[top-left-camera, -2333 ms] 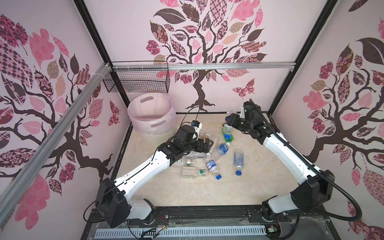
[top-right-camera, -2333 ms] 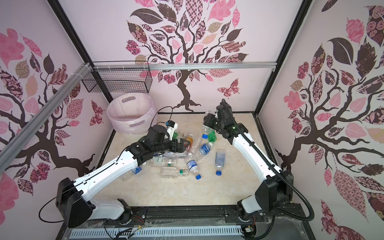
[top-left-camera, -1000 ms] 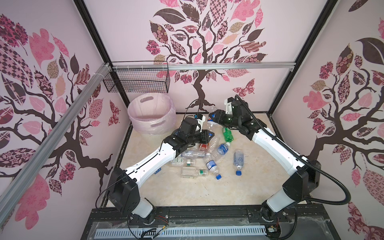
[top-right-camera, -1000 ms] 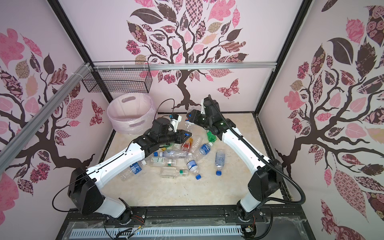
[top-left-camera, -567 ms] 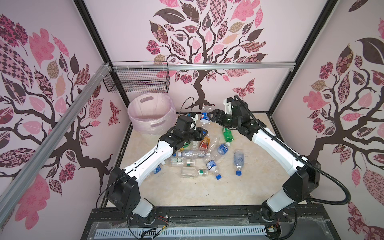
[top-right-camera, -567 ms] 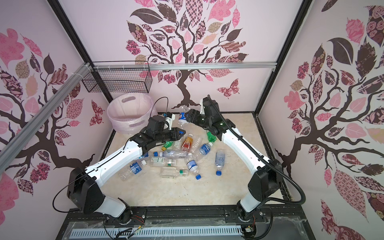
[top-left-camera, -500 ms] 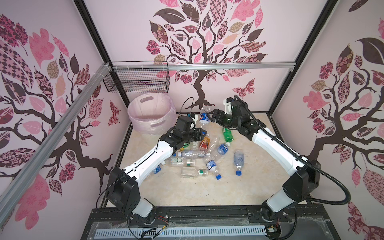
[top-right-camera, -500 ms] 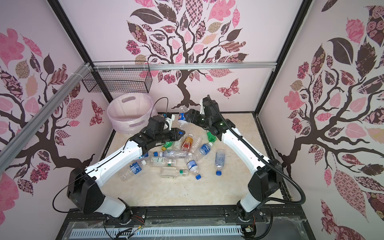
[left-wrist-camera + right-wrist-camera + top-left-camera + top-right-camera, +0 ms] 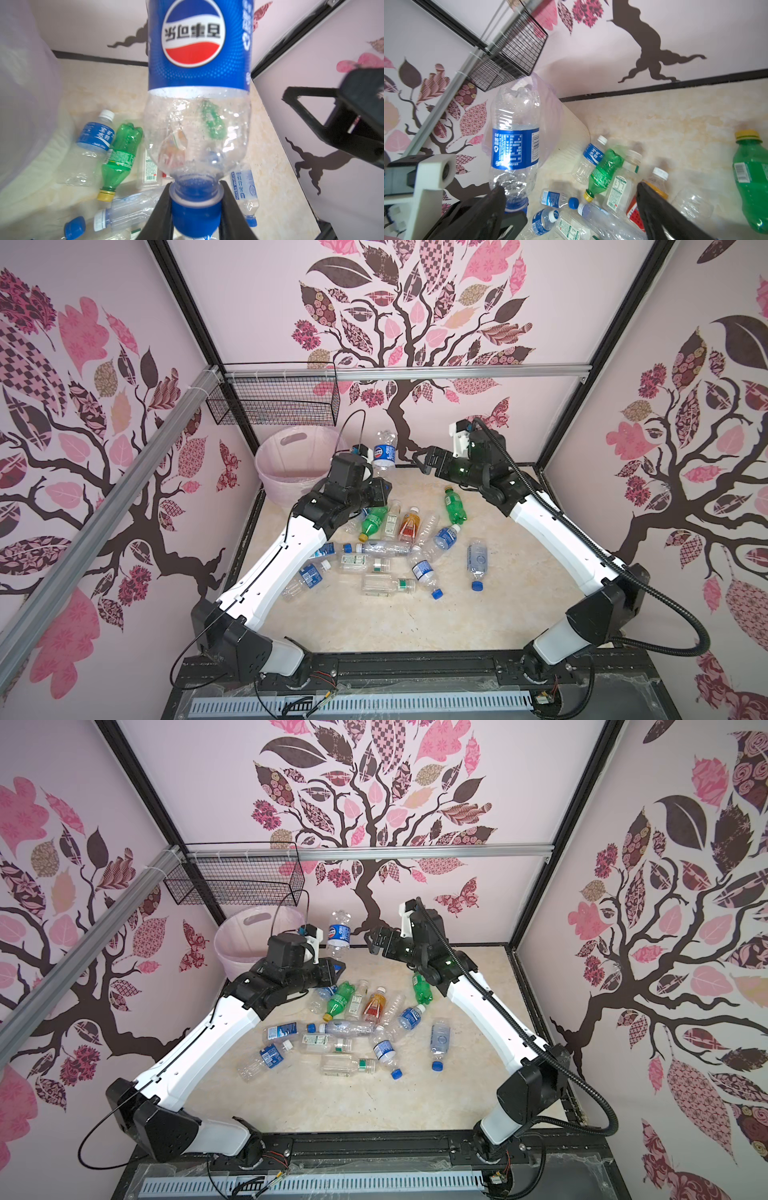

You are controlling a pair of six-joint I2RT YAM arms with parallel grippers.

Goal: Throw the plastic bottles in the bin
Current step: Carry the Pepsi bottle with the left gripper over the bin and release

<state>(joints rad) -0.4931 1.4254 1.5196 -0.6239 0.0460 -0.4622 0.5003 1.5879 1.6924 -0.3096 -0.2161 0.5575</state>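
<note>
My left hand (image 9: 195,188) is clamped tight on the blue cap and neck of a clear Pepsi bottle (image 9: 199,62). The bottle stands cap-down and base-up above the hand. In both top views it is raised off the tabletop (image 9: 374,626), just to the right of the bin's rim and not inside the bin.

My right hand (image 9: 423,462) hangs in the air a little to the right of that bottle. Its fingers (image 9: 654,207) are spread wide with nothing between them, and they do not touch the bottle.

The bin (image 9: 282,489), a pale pink tub with a thin plastic liner, sits in the far left corner of the tabletop, below a black wire basket (image 9: 278,406) fixed to the frame. I cannot see into the bottom of it.

The other plastic bottles (image 9: 386,549) lie scattered on their sides across the middle of the tabletop, between my two arms. A green bottle (image 9: 372,522) with a yellow cap lies just below my left wrist. Beside it are a white-capped clear one and an orange-red bottle (image 9: 409,524). A second green bottle (image 9: 453,506) lies nearer my right arm. Clear blue-labelled ones lie toward the near edge.
</note>
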